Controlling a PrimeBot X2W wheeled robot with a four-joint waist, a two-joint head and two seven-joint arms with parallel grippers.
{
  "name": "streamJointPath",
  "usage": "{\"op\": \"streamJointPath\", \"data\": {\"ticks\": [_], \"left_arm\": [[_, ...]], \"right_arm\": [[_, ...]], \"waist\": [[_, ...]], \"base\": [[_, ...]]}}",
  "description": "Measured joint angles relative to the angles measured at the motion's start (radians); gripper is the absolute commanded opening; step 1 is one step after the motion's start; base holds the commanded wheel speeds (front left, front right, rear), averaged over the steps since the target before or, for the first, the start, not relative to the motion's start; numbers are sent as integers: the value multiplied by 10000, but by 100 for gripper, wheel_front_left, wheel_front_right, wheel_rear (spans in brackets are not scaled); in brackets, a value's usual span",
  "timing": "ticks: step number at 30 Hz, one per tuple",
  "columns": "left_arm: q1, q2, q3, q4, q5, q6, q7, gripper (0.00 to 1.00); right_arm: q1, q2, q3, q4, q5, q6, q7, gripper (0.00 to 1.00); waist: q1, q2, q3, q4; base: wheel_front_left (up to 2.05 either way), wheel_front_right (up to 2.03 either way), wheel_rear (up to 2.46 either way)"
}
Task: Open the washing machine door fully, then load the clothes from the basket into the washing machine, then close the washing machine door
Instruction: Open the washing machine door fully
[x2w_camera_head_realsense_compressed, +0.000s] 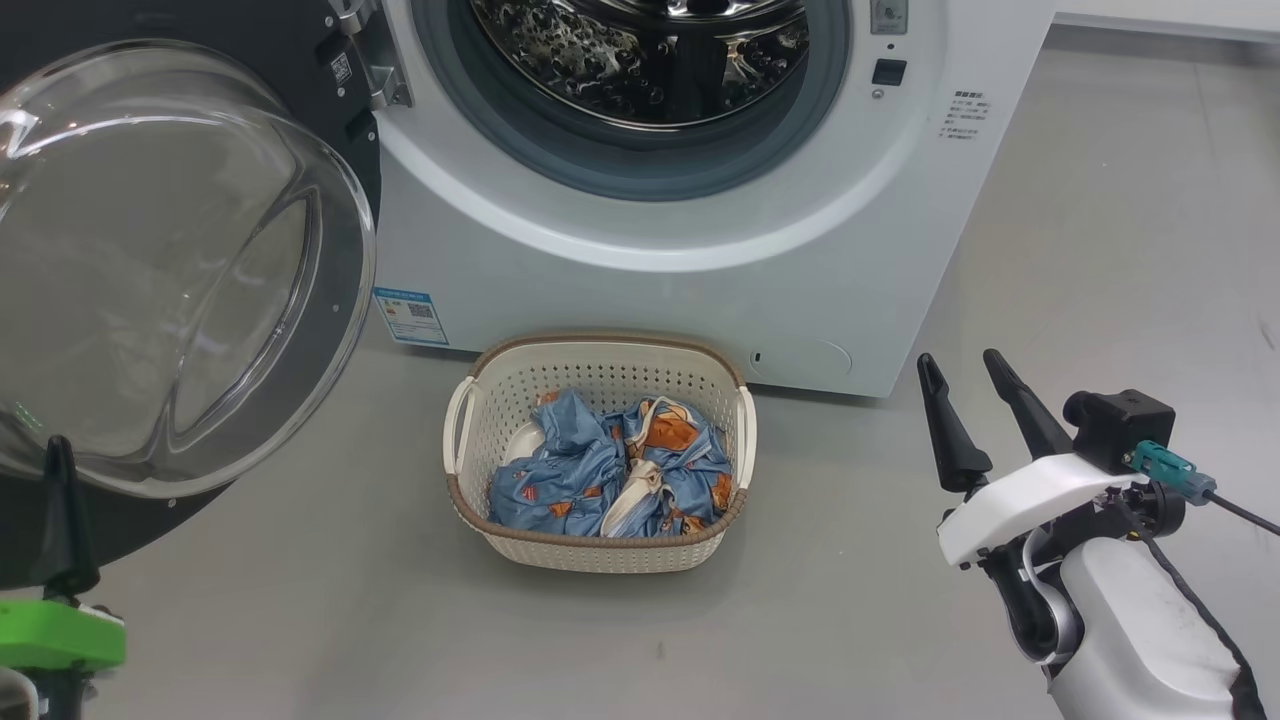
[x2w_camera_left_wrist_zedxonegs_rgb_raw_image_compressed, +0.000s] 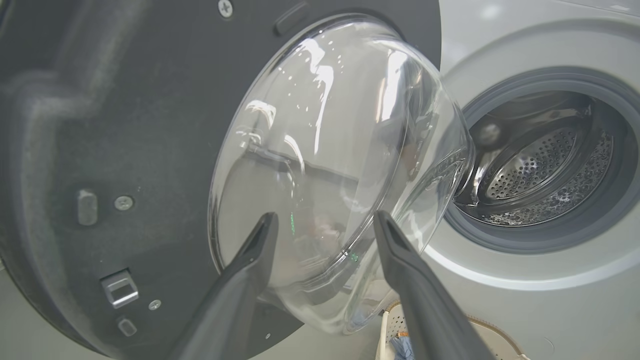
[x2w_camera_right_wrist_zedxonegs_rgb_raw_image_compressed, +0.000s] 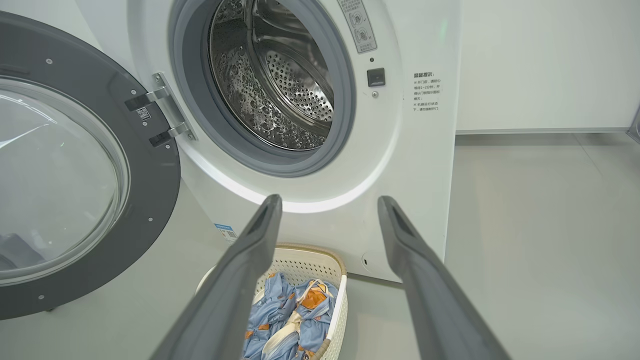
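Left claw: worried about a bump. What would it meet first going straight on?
Probably the washing machine door, at its clear glass bulge; the left claw points straight at it, though depth is unclear.

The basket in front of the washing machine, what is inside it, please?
The basket holds the clothes: crumpled blue fabric with orange and white patches and some cream lining. They cover most of the basket's floor, so anything lying under them cannot be seen.
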Motion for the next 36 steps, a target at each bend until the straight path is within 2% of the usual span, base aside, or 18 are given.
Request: {"op": "streamJointPath", "data": {"ticks": [12, 24, 36], "left_arm": [[1191, -504, -81, -581, 2, 58, -257, 100], [1457, -792, -150, -1273, 109, 130, -385, 100], [1614, -731, -213, -1676, 606, 127, -462, 100]], "right_arm": [[158, -42, 207, -2, 88, 0, 0, 100], [164, -267, 247, -71, 90, 0, 0, 100], [135, -548, 207, -360, 79, 0, 0, 100]], "waist": [[0, 0, -429, -854], [0, 0, -575, -1821], [0, 0, -467, -2552]], "base": [[0, 0, 0], [0, 0, 0], [0, 0, 0]]}}
